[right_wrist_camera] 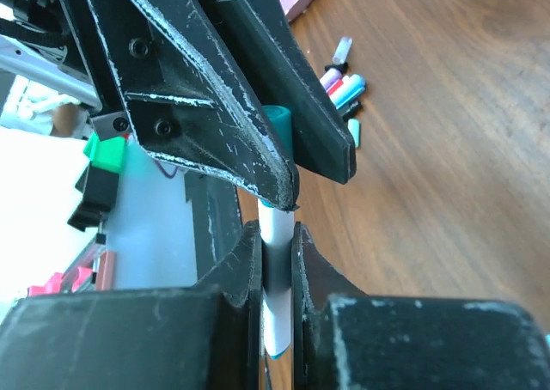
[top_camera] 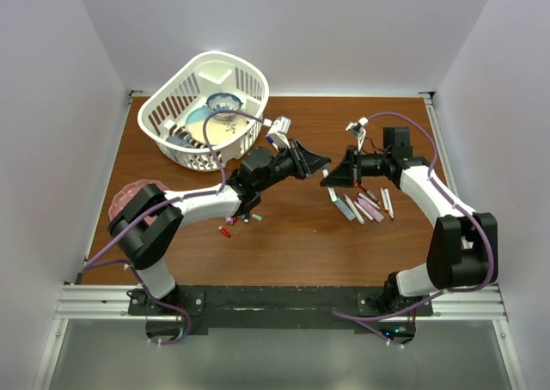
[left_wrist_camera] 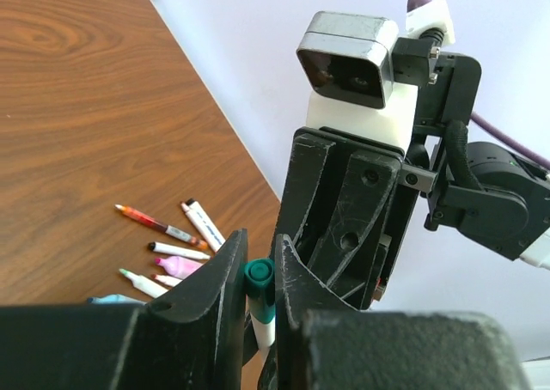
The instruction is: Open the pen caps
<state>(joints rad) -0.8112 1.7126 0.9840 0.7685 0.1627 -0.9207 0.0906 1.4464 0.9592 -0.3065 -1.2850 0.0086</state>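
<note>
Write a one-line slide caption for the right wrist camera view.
The right gripper clamps a white pen barrel while the left gripper pinches its teal cap above the wooden table.

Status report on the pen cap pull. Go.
Left pincer shut on teal cap. Right pincer shut on the white pen, held in the air. Nothing blocking between them; spare pens lie off to the side.

Bright even light; right claw (right_wrist_camera: pixel 277 240) slightly blurred.

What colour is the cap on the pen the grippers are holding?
Teal cap, clearest in left wrist view.
</note>
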